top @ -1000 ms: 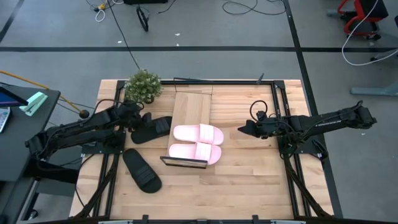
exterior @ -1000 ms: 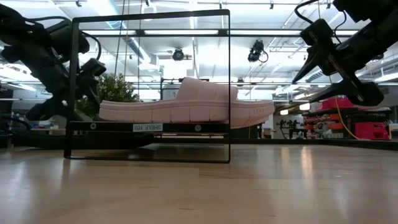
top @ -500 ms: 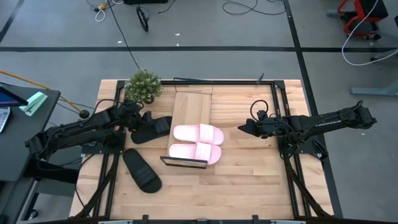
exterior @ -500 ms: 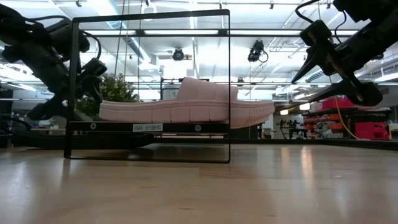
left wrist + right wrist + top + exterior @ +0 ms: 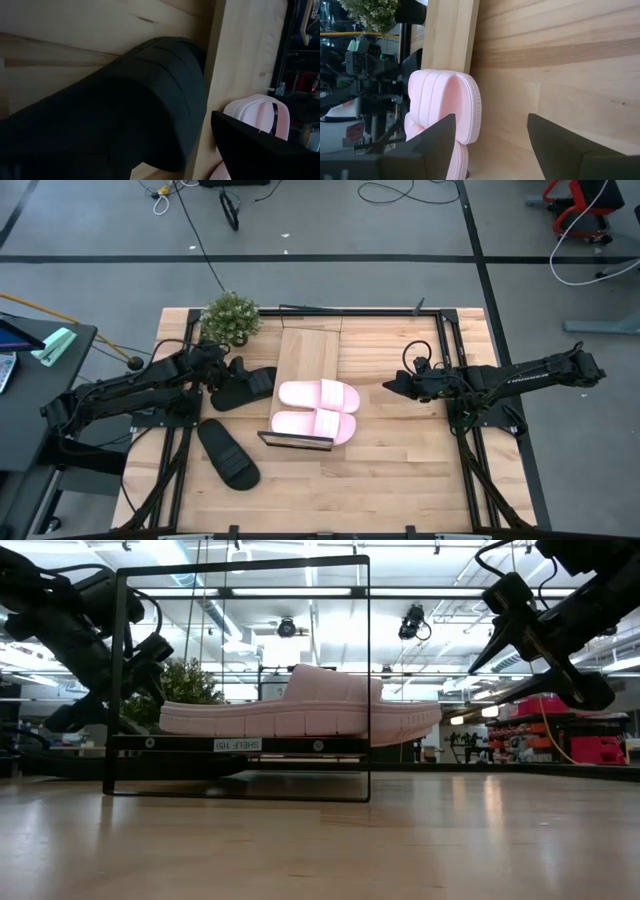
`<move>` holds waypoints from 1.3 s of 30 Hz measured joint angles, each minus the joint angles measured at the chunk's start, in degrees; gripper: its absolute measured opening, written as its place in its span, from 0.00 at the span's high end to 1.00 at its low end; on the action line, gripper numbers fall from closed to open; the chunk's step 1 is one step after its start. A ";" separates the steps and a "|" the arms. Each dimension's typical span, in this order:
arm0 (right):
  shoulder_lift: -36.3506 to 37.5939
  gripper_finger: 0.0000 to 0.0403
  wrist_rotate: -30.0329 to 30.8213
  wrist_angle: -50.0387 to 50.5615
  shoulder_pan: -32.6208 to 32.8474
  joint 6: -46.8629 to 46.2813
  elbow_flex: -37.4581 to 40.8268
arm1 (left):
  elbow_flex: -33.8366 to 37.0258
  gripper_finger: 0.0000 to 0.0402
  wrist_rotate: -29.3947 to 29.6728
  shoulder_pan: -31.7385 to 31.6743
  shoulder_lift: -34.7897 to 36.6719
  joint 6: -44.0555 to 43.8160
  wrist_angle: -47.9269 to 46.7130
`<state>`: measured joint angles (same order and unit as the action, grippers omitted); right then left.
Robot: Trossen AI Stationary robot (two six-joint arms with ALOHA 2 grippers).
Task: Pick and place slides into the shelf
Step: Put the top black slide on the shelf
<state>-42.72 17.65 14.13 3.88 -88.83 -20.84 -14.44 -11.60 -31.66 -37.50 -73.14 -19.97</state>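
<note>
- Wooden table [image 5: 400, 470] seen from above, with a shelf [image 5: 308, 360] near its centre: a light plank running from 12 to 6 o'clock, black wire frame at its 6 o'clock end.
- Two pink slides [image 5: 315, 410] lying side by side, touching, on the 6 o'clock half of the shelf; 12 o'clock half of the plank bare.
- From table height, pink slides [image 5: 300, 710] resting on the plank inside the black wire frame [image 5: 240, 680], soles level.
- One black slide [image 5: 243, 386] on the table just beside the shelf at its 9 o'clock edge, strap up.
- Second black slide [image 5: 228, 452] farther toward 7 o'clock, flat on the table, well apart from the shelf and lying at a slant.
- Small potted plant [image 5: 230, 318] at the table's 11 o'clock corner.
- Left hand [image 5: 222, 372] directly over the near black slide, fingers spread wide and not clamped on anything; in the left wrist view, black slide [image 5: 125, 110] filling most of the picture, close under one dark finger [image 5: 260, 145], contact impossible to tell.
- Right hand [image 5: 392, 387] raised at 3 o'clock of the shelf, near it but clear of it, pointed toward the pink slides, fingers spread apart and holding nothing.
- Right wrist view: pink slides [image 5: 447, 107] at the left, beyond the left-hand finger, with the plank behind them.
</note>
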 joint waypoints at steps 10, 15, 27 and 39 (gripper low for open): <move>0.00 0.37 0.37 0.02 0.00 -0.01 0.00 | 0.00 0.39 -0.02 0.00 0.00 -4.78 0.12; 0.00 0.37 0.82 0.01 -0.01 -0.01 0.00 | -0.02 0.40 0.01 0.02 -0.01 -5.79 2.28; 0.00 0.37 0.86 0.01 -0.02 0.00 0.00 | -0.02 0.46 1.50 0.25 -2.73 -5.94 3.00; 0.00 0.37 0.83 0.00 0.00 -0.62 0.00 | -0.04 0.47 1.51 5.36 -10.80 -5.92 10.30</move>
<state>-42.72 18.48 14.13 3.88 -89.45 -20.84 -14.48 -10.09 -26.30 -48.30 -79.06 -9.66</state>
